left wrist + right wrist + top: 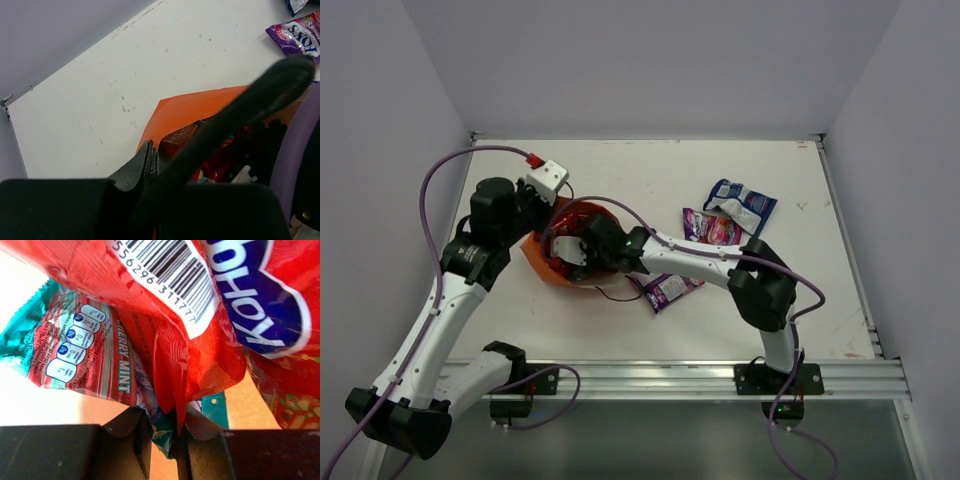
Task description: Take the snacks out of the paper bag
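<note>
Orange paper bag (542,262) propped open on table (620,170). Left hand (149,159) clamped on bag rim, likely to keep mouth open. Right hand (162,440) inside bag, pinching red packet (170,365); three packets (710,228) already outside, right of bag.

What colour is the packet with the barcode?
The barcode packet is glossy red, clearest in the right wrist view.
</note>
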{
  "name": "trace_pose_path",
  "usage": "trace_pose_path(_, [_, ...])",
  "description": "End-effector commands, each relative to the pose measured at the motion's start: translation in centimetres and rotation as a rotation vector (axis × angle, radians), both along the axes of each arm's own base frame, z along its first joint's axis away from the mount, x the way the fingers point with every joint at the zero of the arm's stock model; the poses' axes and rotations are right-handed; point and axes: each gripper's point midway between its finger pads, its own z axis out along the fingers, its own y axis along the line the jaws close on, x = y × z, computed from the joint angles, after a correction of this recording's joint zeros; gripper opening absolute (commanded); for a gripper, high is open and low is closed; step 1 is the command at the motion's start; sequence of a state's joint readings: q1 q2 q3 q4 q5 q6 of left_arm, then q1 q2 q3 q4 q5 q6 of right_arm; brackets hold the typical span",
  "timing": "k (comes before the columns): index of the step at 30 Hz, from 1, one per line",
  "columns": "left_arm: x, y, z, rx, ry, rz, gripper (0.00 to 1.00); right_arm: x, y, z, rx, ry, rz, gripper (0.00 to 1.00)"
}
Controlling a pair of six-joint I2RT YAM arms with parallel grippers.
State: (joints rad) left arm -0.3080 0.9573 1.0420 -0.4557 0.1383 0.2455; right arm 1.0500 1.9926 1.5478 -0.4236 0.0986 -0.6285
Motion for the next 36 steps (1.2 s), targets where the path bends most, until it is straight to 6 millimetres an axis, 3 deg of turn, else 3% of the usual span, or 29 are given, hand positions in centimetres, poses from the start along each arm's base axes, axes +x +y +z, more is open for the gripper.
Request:
trace_pose_path(1, [0.4,-0.3,4.3,-0.044,-0.125,-0.005,0.0,0.6,-2.3,3.8,0.01,-0.067,-0.083,0.17])
trace_pose_path(4, [0.5,-0.2,4.1,-0.042,-0.121,-0.002,0.0,0.5,-2.4,5.8,0.063,-0.089,-0.091,0.01])
trace_pose_path(15, [0.4,-0.5,4.3,-0.048,-0.124,-0.018,0.0,-0.3,0.5,16.3,0.439,-0.135,-0.065,0.0])
trace_pose_path(27, [0.3,-0.3,4.6,-0.056,-0.135,-0.006,0.0,-1.5,0.9,26.6,0.804,-0.187,-0.05,0.0])
trace_pose_path(30, [0.3,-0.2,5.5,-0.063,-0.153,0.001,0.0,-0.9,1.0,27.3,0.846,-0.203,-0.079,0.0])
trace_pose_path(32, [0.3,-0.1,6.2,-0.073,-0.168,0.012,0.0,-0.5,1.2,26.8,0.832,-0.196,-0.092,0.0])
trace_pose_path(36, [0.3,0.3,6.9,-0.075,-0.188,0.033,0.0,-1.2,1.4,26.4,0.831,-0.165,-0.06,0.0])
